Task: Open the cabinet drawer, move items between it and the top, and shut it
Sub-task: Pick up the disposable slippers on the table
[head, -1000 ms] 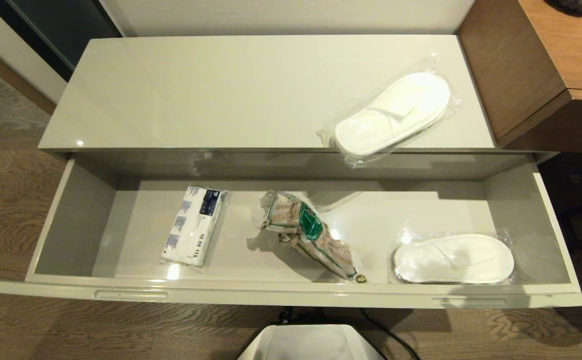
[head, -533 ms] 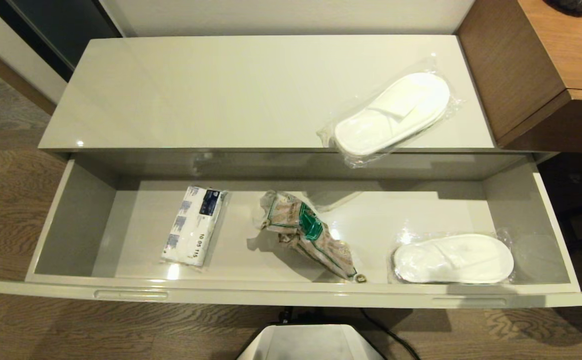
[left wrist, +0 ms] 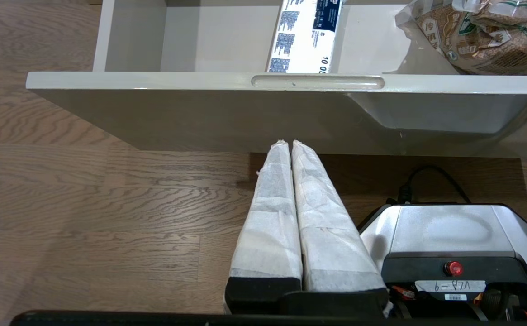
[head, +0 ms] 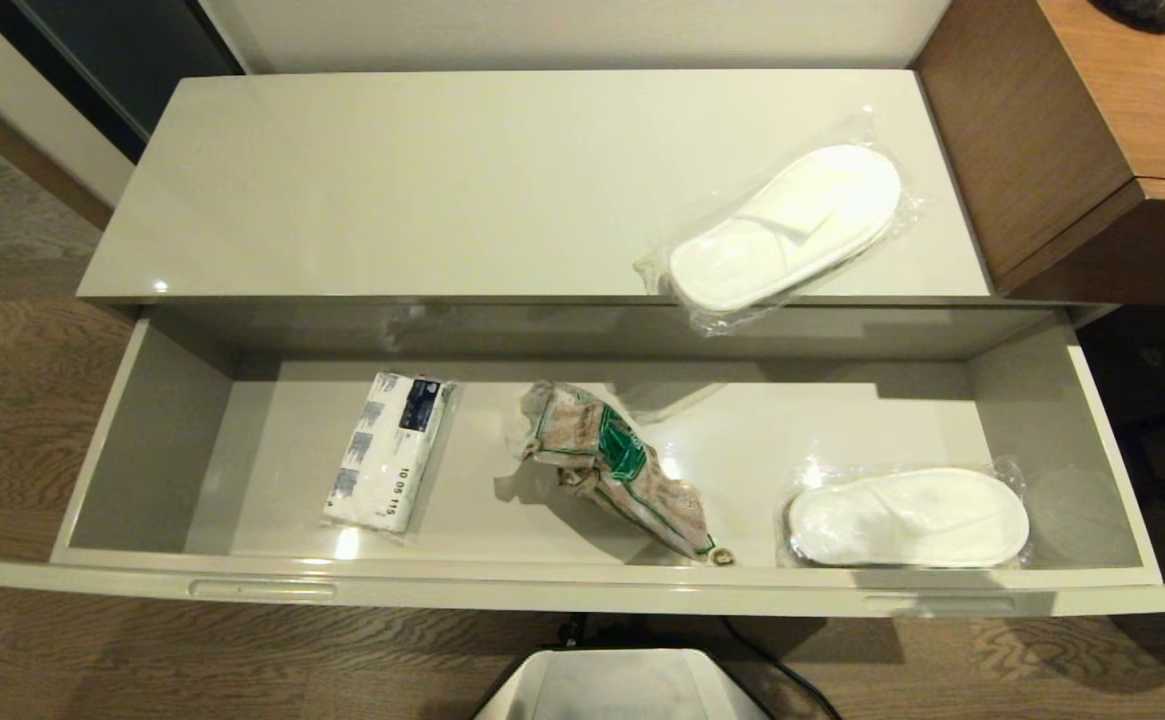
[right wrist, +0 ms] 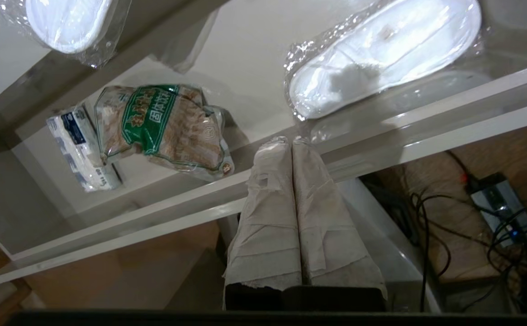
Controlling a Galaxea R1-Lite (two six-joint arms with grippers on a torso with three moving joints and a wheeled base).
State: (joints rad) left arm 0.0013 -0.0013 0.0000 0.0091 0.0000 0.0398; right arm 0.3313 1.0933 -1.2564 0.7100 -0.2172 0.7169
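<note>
The cabinet drawer [head: 582, 585] stands pulled fully out. Inside it lie a crinkly brown-patterned packet with a green label [head: 617, 465] in the middle and a bag of white slippers [head: 907, 515] at the right. A second slippers bag [head: 782, 230] rests on the top [head: 442, 180], overhanging its front edge. My left gripper [left wrist: 289, 142] is shut and empty, low in front of the drawer front [left wrist: 200, 81]. My right gripper [right wrist: 290, 140] is shut and empty, just outside the drawer's front rim [right wrist: 426, 117], close to the drawer's slippers bag [right wrist: 381, 54] and the packet [right wrist: 163, 127].
A white tissue pack with a dark blue label [head: 387, 450] lies in the drawer's left half. A brown wood-grain desk [head: 1092, 130] abuts the cabinet on the right. The robot base [head: 622, 685] sits below the drawer front, with cables [right wrist: 471, 213] on the floor.
A small pale tip has come into the head view's right edge beside the drawer. The drawer and all items lie as before.
</note>
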